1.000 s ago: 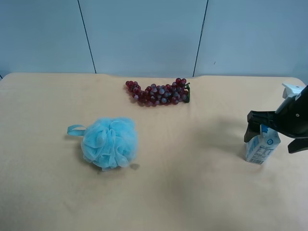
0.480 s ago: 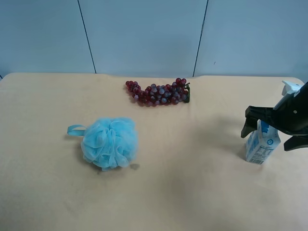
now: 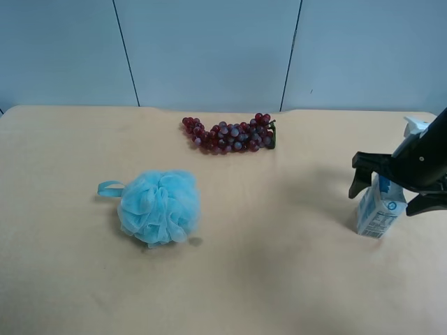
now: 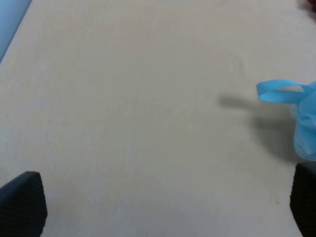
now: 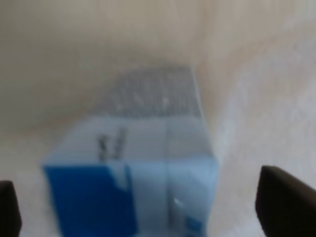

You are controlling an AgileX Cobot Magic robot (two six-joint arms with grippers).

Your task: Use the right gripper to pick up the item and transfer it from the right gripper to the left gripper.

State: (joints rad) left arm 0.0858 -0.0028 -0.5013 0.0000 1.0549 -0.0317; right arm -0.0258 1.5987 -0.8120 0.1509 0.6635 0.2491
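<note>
The item, a white-and-blue carton (image 3: 378, 210), stands upright on the table near the exterior high view's right edge. My right gripper (image 3: 391, 192) is open, its jaws straddling the carton's top, one finger (image 3: 360, 176) to its left and the other at its right. In the right wrist view the carton (image 5: 148, 163) is blurred and close, between the two fingertips (image 5: 284, 202) with gaps on both sides. My left gripper (image 4: 163, 207) is open and empty over bare table; it does not show in the exterior high view.
A fluffy blue bath sponge (image 3: 158, 206) with a ribbon loop lies left of centre; its loop (image 4: 280, 92) shows in the left wrist view. A dark red grape bunch (image 3: 230, 135) lies at the back centre. The table (image 3: 279, 279) is tan, with a blue wall behind.
My right gripper has shifted slightly to the left around the carton. The carton, sponge and grapes have not moved.
</note>
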